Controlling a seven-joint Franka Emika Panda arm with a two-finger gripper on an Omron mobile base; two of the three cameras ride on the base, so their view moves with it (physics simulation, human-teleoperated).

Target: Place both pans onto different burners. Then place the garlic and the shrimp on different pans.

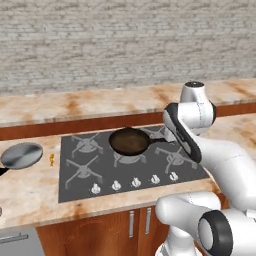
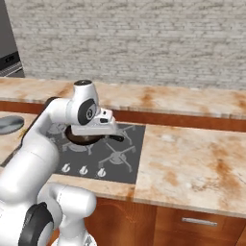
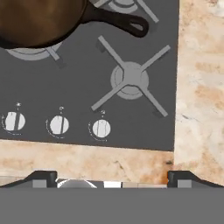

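The dark brown-black pan (image 1: 129,141) sits on the middle burner of the cooktop (image 1: 75,187), its black handle (image 3: 127,22) pointing right. The silvery steel pan (image 1: 21,155) lies on the counter left of the cooktop, with the tiny orange shrimp (image 1: 51,159) between it and the cooktop's edge. My gripper (image 3: 113,178) hangs open over the cooktop's front right, fingertips wide apart with nothing between them. Ahead of it lies a bare burner (image 3: 129,79), with the dark pan's handle just beyond. The garlic is barely in view at the left edge of the left base view.
White knobs (image 3: 101,128) line the cooktop's front edge. Marble counter (image 2: 192,163) stretches to the right of the cooktop, and a raised ledge and brick wall (image 1: 125,40) run behind. My own arm (image 1: 182,132) covers the cooktop's right rear burner in the left base view.
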